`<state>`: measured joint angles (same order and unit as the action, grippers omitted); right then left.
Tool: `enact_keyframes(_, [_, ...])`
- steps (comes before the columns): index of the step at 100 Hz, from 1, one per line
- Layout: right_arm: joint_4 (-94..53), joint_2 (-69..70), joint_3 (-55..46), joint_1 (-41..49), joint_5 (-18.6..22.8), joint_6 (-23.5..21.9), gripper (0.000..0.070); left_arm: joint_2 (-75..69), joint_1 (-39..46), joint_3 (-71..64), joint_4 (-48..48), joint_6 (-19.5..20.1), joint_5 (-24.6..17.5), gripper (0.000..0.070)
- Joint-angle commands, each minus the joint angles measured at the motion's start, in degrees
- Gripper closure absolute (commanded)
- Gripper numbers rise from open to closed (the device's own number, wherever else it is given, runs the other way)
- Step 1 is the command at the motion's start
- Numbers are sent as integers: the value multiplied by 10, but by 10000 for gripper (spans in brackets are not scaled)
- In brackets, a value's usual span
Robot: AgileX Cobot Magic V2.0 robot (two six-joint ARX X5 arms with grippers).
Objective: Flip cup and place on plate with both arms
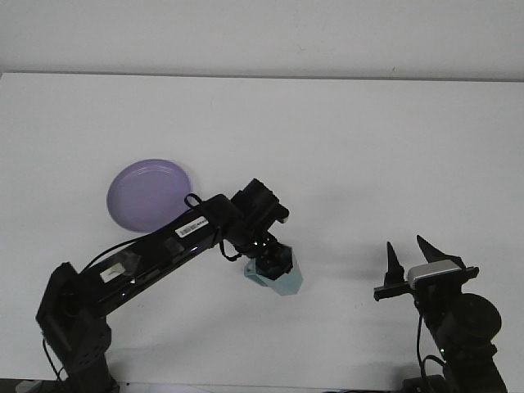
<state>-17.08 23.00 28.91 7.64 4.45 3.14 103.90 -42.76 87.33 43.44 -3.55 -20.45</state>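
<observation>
Cup (277,280), pale teal, sits just below frame centre, tilted, pinched between the fingers of the left gripper (273,264), which closes on its upper part from above. Left arm (155,254) stretches diagonally up from the lower left corner. Purple plate (149,195) lies left of centre on the white table (368,147), apart from the cup. Right gripper (409,259), lower right, points up with fingers spread, holding nothing.

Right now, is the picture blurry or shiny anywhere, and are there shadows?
Front view: sharp, evenly lit, no bright glare on the white table. Only soft, faint shadows, beside the purple plate and under the cup in the left pincer. The right pincer looks crisp too.
</observation>
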Motion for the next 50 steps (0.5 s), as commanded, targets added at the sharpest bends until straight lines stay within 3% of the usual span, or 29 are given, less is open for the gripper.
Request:
enact_keyframes(1, [8, 2, 6, 0, 0, -6, 310, -16, 8, 12, 1, 0, 8, 686])
enact_keyframes(33, [7, 2, 6, 0, 0, -8, 310, -136, 166, 15, 52, 13, 80, 686])
enact_keyframes(50, [7, 2, 6, 0, 1, -13, 310, -144, 297, 24, 91, 39, 88, 686])
